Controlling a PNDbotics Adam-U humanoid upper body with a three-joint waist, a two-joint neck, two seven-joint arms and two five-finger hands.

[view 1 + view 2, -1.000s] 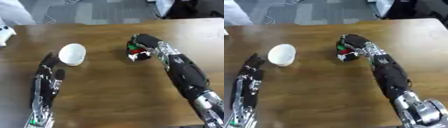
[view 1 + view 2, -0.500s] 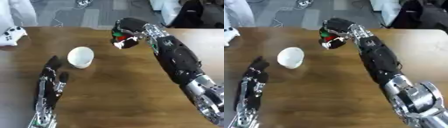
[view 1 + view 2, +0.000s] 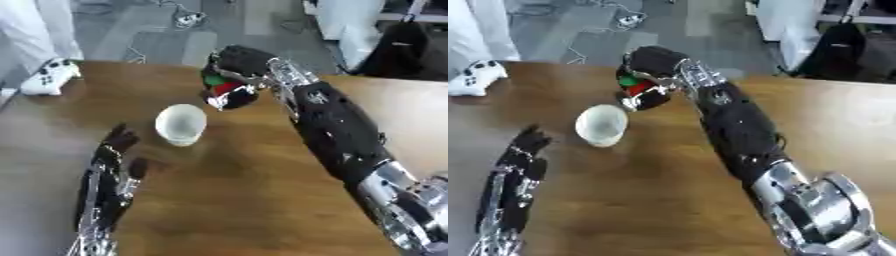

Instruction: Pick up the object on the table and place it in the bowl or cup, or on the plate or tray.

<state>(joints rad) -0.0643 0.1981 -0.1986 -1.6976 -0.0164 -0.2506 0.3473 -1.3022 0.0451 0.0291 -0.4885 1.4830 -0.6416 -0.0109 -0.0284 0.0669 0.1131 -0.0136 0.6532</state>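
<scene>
My right hand [image 3: 238, 64] is curled round a small object [image 3: 226, 90] showing red, green and white parts. It holds the object in the air, just up and right of a white cup [image 3: 181, 124] that stands on the brown table [image 3: 236, 200]. My left hand [image 3: 112, 170] is held open above the table to the lower left of the cup, fingers pointing up toward it.
A white game controller [image 3: 48, 76] lies at the table's far left corner. Beyond the far edge is grey floor with cables. The table surface [image 3: 411, 110] looks lighter on the right from glare.
My right hand has carried the object leftward, closer to the cup and still above the table. The camera has tilted, shifting the whole picture. My left hand stays open.
</scene>
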